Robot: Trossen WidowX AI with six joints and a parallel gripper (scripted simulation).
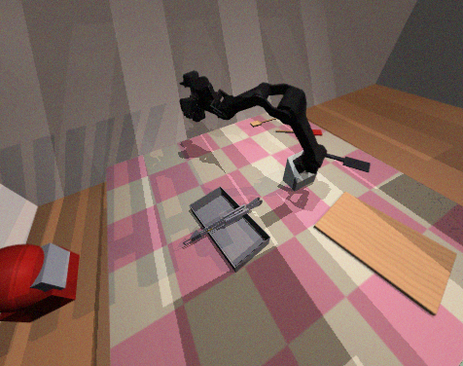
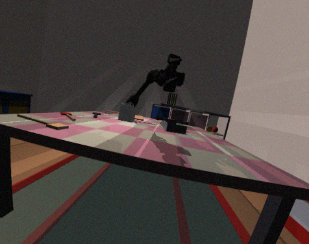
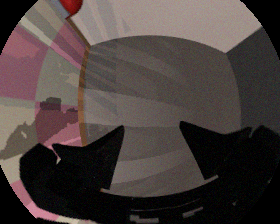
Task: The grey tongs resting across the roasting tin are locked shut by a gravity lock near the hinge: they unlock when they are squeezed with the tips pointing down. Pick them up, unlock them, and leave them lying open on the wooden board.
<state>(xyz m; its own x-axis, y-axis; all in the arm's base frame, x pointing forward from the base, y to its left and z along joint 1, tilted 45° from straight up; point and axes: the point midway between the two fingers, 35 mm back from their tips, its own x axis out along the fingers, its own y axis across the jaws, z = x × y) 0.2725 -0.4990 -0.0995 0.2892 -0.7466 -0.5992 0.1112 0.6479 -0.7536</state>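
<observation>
The grey tongs [image 1: 225, 222] lie closed across the grey roasting tin [image 1: 253, 247], near the middle of the checked table; their ends stick out past both long walls. In the exterior view the tin [image 2: 175, 126] shows only as a dark box. The wooden board [image 1: 384, 245] lies flat to the right of the tin. My gripper [image 1: 189, 104] [image 2: 171, 87] [image 3: 152, 125] is open and empty. It hangs high in the air behind the tin, far from the tongs, and faces the back wall. The wrist view shows the two dark fingers, the wall, part of the checked table top with its edge, and a red object at the top left.
The arm's grey base block [image 1: 298, 173] [image 2: 126, 112] stands behind the board. A hammer [image 2: 68, 115], a wooden stick [image 2: 43, 121] and small tools lie at the table's far side. A red object [image 1: 22, 279] with a grey box stands left of the table.
</observation>
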